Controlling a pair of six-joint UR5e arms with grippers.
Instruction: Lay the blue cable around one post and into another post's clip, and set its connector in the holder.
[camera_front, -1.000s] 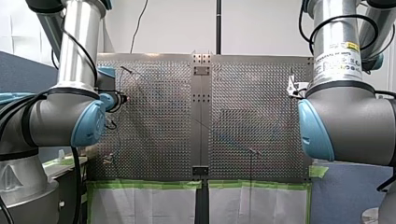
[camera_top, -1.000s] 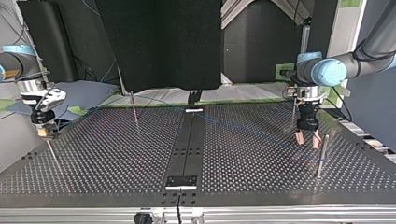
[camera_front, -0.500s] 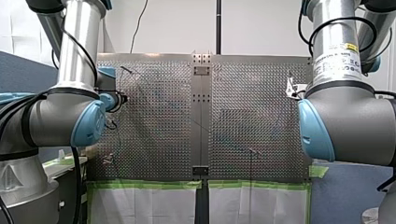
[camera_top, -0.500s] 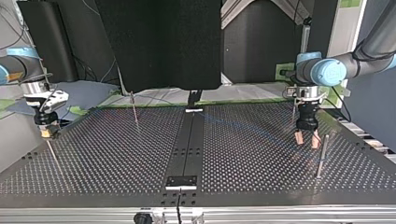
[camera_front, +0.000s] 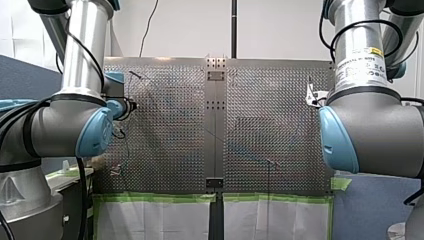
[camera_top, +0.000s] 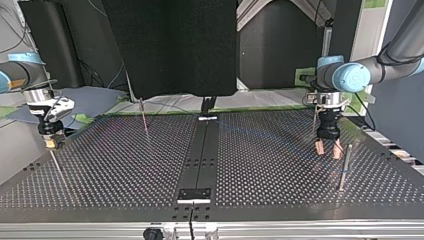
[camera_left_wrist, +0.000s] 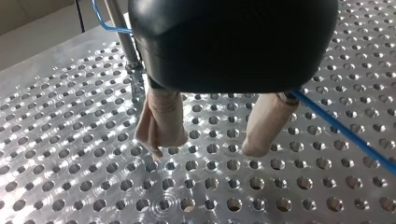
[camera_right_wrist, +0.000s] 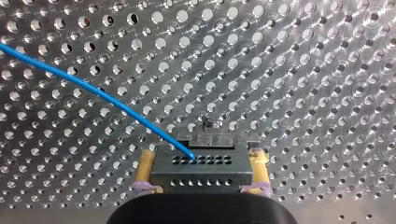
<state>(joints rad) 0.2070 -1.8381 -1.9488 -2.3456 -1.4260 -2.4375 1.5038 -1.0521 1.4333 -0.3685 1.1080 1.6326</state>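
My right gripper (camera_right_wrist: 203, 154) has yellow pads and is shut on a dark grey connector (camera_right_wrist: 201, 169). The blue cable (camera_right_wrist: 93, 88) leaves the connector and curves away over the perforated table. A small metal piece (camera_right_wrist: 212, 138) lies just ahead of the connector. In the top view this gripper (camera_top: 50, 142) hangs at the left edge, above a thin post (camera_top: 56, 167). My left gripper (camera_left_wrist: 205, 149) stands open low over the table, with nothing between its beige fingers. The cable (camera_left_wrist: 345, 133) runs beside one finger, and a post (camera_left_wrist: 122, 28) stands close behind the other. In the top view the left gripper (camera_top: 327, 149) is at the right.
Another post (camera_top: 144, 116) rises at the back left of the perforated table (camera_top: 250, 170) in the top view, and a taller one (camera_top: 344, 167) stands right beside my left gripper. A dark centre strip (camera_top: 200, 160) with small plates divides the table.
My right gripper with the connector has edged slightly toward the top view's right. The left gripper has hardly moved and stays open.
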